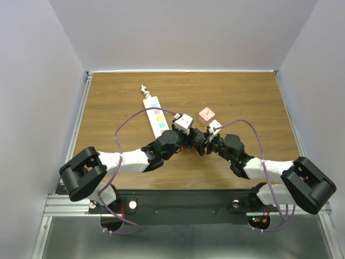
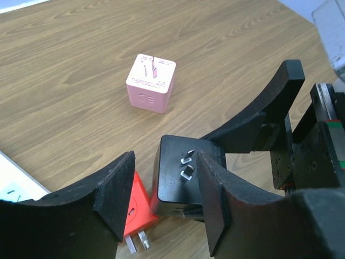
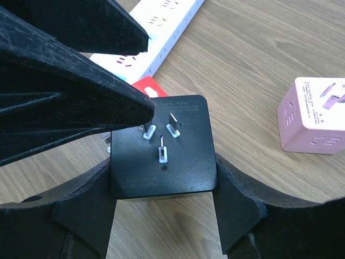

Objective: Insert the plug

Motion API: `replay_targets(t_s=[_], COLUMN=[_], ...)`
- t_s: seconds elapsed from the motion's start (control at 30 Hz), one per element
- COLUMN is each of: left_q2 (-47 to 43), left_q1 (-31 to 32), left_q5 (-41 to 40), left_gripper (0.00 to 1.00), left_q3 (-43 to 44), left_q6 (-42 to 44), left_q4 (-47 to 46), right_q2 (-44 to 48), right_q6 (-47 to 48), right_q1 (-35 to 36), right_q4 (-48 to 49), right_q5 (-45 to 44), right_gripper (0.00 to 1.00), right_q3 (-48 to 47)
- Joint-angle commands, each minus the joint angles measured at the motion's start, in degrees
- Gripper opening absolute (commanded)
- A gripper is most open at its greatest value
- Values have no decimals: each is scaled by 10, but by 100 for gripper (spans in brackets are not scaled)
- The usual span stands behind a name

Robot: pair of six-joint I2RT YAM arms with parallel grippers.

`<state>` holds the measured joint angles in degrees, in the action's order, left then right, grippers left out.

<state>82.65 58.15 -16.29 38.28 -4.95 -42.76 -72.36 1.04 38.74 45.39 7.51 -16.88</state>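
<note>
Two arms meet over the middle of the bench, and I judge the job to be at the handling stage, before any insertion. The strip lies near, beyond the left arm, and the plug does not touch it. The right gripper is clenched on the plug, one curved finger on each side, with the pin face turned to its camera. The left gripper is spread, poised beside the plug without pinching it, and one tip sits close by the pins. This looks like a handover or a regrip. Next, one gripper needs a hold that leaves the pin face free. It must then turn the pins toward the strip, line them up with a matching socket and press straight in.

- **Bench:** flat wood-grain laminate, lightly matte.
- **Strip:** a long bar of smooth white plastic with a row of pastel-tinted sockets.
- **Gripper fingers:** matte black, crescent-shaped, faintly grainy.
- **Plug:** a squat black block with rounded corners and fine print on its face.
- **Pink cube:** rounded satin plastic, standing apart from the plug on the bare bench.
- **Red block:** just beside the plug, with bare prongs; I cannot tell whether the two are joined.
- **Pins:** three flat blades of bright metal.
</note>
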Motion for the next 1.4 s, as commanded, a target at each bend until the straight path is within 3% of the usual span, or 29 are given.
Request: replay_targets(t_s=[0.0, 0.3, 0.5, 1.07, 1.2, 1.23, 1.37], left_q2=[-10, -6, -25, 26, 35, 35, 37], left_q1=[3, 3, 2, 3, 3, 3, 3], left_q5=[6, 10, 4, 43, 38, 39, 50], left_gripper=[59, 57, 63, 64, 56, 44, 20], left_q3=[10, -8, -27, 10, 15, 14, 14], left_q6=[6, 17, 22, 47, 47, 62, 69], left_q4=[-29, -22, -26, -46, -56, -60, -67], right_q2=[18, 15, 23, 15, 14, 13, 6], right_q6=[-7, -7, -9, -7, -6, -5, -5], right_q1=[5, 5, 5, 5, 5, 5, 5], right_q4=[27, 24, 23, 22, 21, 20, 20], right_q5=[0, -6, 2, 38, 48, 49, 48], right_gripper=[0, 0, 0, 1, 0, 0, 1], right_q3=[-21, -24, -21, -22, -21, -22, -25])
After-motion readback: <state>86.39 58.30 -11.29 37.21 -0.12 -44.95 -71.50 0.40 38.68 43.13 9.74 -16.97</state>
